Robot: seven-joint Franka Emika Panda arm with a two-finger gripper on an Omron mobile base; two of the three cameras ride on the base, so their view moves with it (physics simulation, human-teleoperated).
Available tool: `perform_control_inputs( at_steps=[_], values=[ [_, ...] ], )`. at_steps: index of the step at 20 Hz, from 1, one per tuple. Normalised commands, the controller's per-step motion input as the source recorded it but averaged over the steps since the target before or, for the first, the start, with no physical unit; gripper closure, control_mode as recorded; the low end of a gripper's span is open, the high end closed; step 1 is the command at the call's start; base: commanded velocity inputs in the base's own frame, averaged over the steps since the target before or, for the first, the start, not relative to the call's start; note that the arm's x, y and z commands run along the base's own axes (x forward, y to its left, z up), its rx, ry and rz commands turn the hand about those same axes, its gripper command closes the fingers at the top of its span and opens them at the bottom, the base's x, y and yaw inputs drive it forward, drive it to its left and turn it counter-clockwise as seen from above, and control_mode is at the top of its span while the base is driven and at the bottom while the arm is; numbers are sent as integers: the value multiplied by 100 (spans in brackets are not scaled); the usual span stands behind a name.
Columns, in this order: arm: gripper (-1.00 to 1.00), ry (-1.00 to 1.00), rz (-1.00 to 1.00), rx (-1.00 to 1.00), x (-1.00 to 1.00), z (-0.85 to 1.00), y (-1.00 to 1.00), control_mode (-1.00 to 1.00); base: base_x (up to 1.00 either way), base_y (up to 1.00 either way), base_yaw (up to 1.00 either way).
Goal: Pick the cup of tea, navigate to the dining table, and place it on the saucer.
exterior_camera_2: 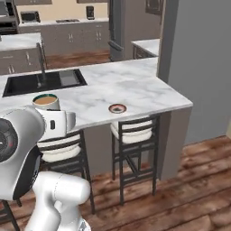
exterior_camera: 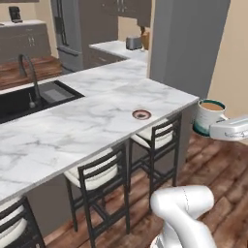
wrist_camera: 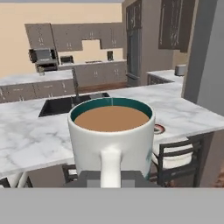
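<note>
Cup [exterior_camera: 209, 115]: white mug with a teal rim and base band, full of brown tea, upright, carried in the air off the desk's front edge, right middle of the left base view; left middle of the right base view [exterior_camera_2: 46, 102]; centre of the hand view [wrist_camera: 111, 131], handle facing the camera.
Fingers [wrist_camera: 111, 178]: clenched on the cup at its handle side, low centre of the hand view; the tips themselves are hidden behind the handle.
Saucer [exterior_camera: 141, 115]: small round dish with a reddish-brown rim, lying flat on the desk near its front edge, centre of the left base view; well apart from the cup. In the hand view it peeks out just right of the cup [wrist_camera: 159, 128].
Desk [exterior_camera: 72, 126]: long white marble top with grey veins, running from lower left to centre right of the left base view.
Sink [exterior_camera: 29, 99]: black, set into the desk at left, with a dark tap [exterior_camera: 30, 72] behind it.
Chairs [exterior_camera: 157, 140]: dark slat-backed, pale seats, tucked under the desk's front edge, one just below the saucer.
Floor [exterior_camera: 223, 184]: reddish wood planks, lower right.
</note>
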Motion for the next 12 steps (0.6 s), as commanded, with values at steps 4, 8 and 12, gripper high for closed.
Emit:
perform_control_inputs(
  at_steps=[4,8,12],
  values=[
    [100,0,0,0,0,0,0,100,60,-57,46],
    [100,0,0,0,0,0,0,100,62,-58,45],
    [100,0,0,0,0,0,0,100,62,-60,45]
  ],
)
